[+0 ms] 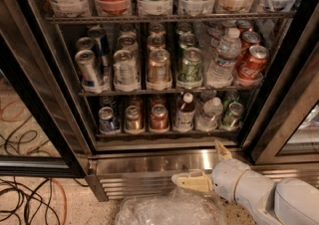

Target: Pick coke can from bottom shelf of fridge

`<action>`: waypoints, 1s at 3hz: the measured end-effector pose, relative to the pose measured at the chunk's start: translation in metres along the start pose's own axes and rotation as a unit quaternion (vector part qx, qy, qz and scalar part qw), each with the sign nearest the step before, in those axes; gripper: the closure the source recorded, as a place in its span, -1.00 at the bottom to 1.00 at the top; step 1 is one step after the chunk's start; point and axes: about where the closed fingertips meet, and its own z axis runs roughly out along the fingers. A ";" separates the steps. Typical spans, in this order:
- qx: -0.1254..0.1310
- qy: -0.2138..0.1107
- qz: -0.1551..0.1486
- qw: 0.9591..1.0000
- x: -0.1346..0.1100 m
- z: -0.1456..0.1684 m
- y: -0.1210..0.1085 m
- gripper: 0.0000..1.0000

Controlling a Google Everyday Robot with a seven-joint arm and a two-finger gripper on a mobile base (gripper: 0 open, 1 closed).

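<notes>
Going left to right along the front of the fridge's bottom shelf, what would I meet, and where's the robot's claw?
Blue-and-silver can → brownish-gold can → coke can → white-capped bottle → clear water bottle → green can. The gripper hangs open below the bottom shelf, before the steel base.

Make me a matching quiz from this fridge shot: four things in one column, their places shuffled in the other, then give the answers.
Things:
1. coke can
2. gold can
3. blue-and-silver can
4. gripper

Places:
A. leftmost on the bottom shelf
B. outside, low, in front of the steel base
C. third from the left on that shelf
D. second from the left on that shelf

Pairs: 1-C, 2-D, 3-A, 4-B.
</notes>
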 end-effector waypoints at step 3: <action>0.005 -0.018 -0.002 1.000 0.038 0.023 0.003 -1.00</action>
